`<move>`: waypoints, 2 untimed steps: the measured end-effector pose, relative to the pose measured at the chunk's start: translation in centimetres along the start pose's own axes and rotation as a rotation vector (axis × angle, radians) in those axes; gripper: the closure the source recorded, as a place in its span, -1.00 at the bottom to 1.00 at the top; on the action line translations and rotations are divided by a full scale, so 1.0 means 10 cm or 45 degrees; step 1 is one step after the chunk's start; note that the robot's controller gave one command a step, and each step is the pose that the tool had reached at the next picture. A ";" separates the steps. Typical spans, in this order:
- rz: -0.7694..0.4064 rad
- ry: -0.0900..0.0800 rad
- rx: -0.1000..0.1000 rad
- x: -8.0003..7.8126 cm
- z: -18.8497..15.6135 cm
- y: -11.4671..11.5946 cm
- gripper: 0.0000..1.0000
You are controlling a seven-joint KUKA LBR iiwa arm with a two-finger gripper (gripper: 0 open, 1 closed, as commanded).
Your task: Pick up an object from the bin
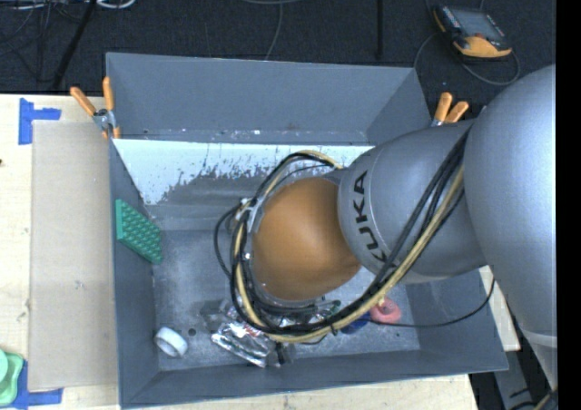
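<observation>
My gripper [247,341] is low over the bin's front floor, left of centre, and most of it is hidden under the arm's orange cover. A small white round cap [170,341] lies on the floor just to its left, apart from it. A pink ring-like piece [388,312] peeks out from under the arm to the right, with a bit of something blue [357,321] beside it. Whether anything sits in the gripper is hidden.
A green perforated plate [138,230] leans against the bin's left wall, well away from the gripper. The arm and its cables cover the middle and right of the bin floor.
</observation>
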State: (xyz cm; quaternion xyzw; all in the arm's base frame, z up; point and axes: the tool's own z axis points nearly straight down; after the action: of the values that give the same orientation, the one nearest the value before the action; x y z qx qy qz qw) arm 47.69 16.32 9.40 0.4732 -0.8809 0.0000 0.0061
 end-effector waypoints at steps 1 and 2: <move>0.048 -0.015 0.007 -0.13 0.26 -0.30 -1.00; 0.090 -0.016 0.007 -0.15 0.24 -0.42 -1.00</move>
State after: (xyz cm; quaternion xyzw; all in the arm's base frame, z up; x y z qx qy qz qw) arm 52.05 15.25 6.96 0.4417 -0.8971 -0.0004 -0.0005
